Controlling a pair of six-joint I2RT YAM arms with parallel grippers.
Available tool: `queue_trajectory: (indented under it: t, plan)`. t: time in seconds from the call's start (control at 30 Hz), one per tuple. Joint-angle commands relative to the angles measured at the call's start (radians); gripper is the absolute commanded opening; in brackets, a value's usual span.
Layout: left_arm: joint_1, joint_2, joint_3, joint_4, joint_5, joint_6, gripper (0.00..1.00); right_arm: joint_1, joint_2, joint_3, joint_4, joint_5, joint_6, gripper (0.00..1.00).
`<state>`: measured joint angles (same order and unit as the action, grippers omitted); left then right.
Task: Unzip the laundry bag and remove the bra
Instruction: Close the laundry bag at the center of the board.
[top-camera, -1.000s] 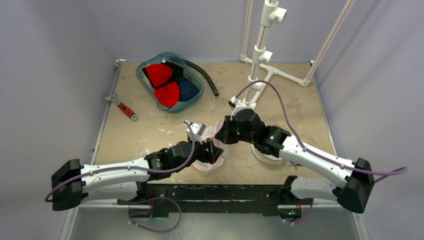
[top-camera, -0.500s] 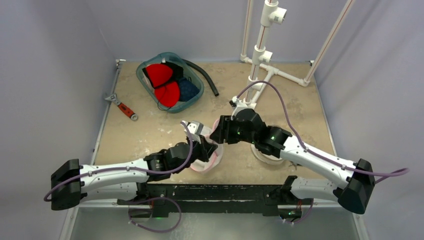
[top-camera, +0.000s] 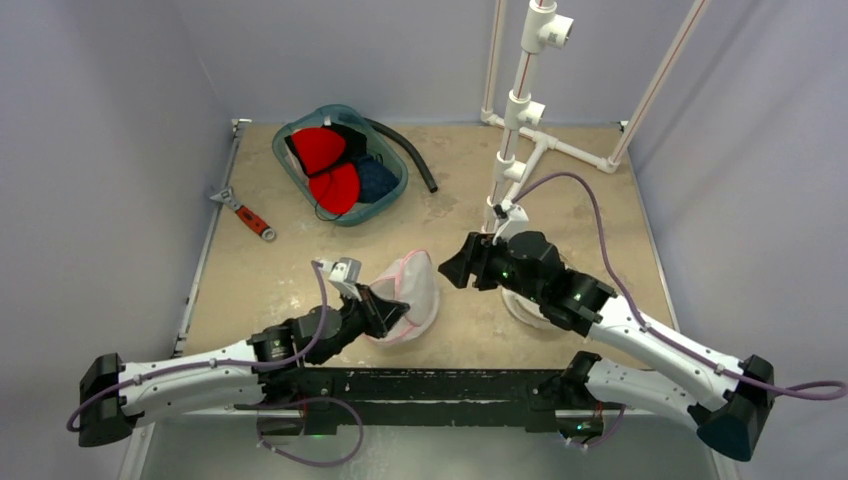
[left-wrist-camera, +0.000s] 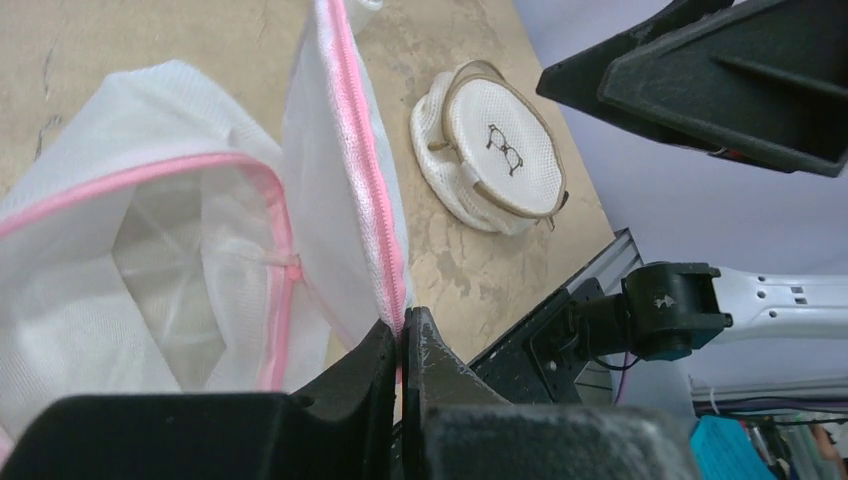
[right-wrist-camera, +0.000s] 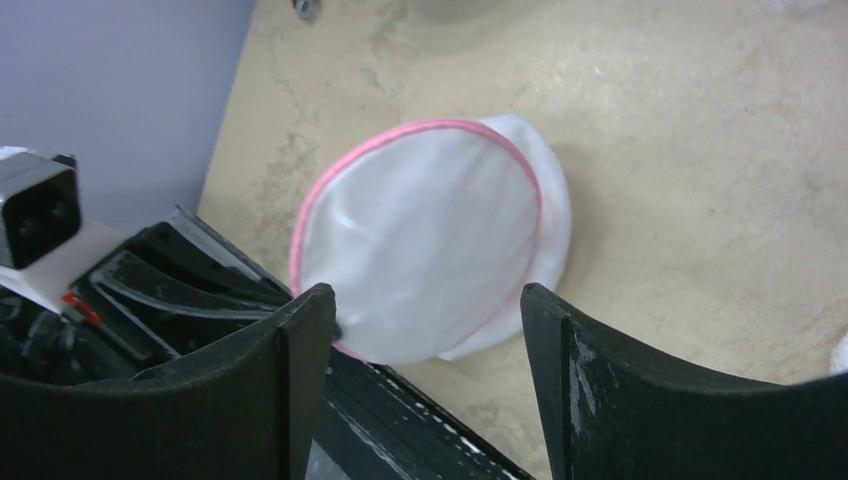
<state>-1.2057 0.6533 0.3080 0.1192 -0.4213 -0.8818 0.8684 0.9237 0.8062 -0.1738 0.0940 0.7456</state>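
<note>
The laundry bag (top-camera: 412, 288) is white mesh with a pink zipper edge and lies near the table's front middle. Its mouth gapes in the left wrist view, and the inside (left-wrist-camera: 150, 260) looks empty. My left gripper (top-camera: 385, 308) is shut on the bag's pink zipper edge (left-wrist-camera: 398, 300). My right gripper (top-camera: 452, 270) hangs open just right of the bag, with the bag (right-wrist-camera: 430, 250) beyond its spread fingers and nothing held. A white, tan-edged cupped piece (left-wrist-camera: 495, 150) (top-camera: 522, 312) lies on the table right of the bag, partly under the right arm. I cannot tell if it is the bra.
A teal basket (top-camera: 290, 165) with red cups (top-camera: 320, 148) stands at the back left, with a black hose (top-camera: 405, 150) beside it. A red-handled wrench (top-camera: 248, 215) lies by the left edge. A white pipe frame (top-camera: 520, 110) rises at the back right.
My left gripper shut on the bag's zipper edge and drew back toward the near left. My right gripper opened, let the bag go and pulled away to the right.
</note>
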Motion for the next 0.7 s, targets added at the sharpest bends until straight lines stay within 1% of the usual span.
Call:
queue_trajectory:
  t: [0.0, 0.17, 0.27, 0.33, 0.47, 0.67]
  plan:
    - [-0.003, -0.124, -0.107, -0.065, -0.021, -0.183, 0.0, -0.021, 0.001, -0.111, 0.1, -0.023, 0.016, 0.68]
    - [-0.003, -0.25, -0.141, -0.247, -0.079, -0.276, 0.0, -0.035, 0.057, -0.218, 0.228, -0.092, 0.022, 0.58]
    - [-0.003, -0.296, -0.127, -0.317, -0.109, -0.288, 0.0, -0.038, 0.094, -0.277, 0.317, -0.166, 0.05, 0.52]
    - [-0.002, -0.316, -0.115, -0.354, -0.127, -0.29, 0.0, -0.039, 0.118, -0.323, 0.377, -0.197, 0.072, 0.51]
    - [-0.003, -0.331, -0.097, -0.382, -0.15, -0.279, 0.0, -0.038, 0.186, -0.359, 0.476, -0.25, 0.078, 0.51]
    - [-0.003, -0.307, -0.084, -0.374, -0.144, -0.268, 0.0, -0.038, 0.336, -0.345, 0.61, -0.275, 0.078, 0.48]
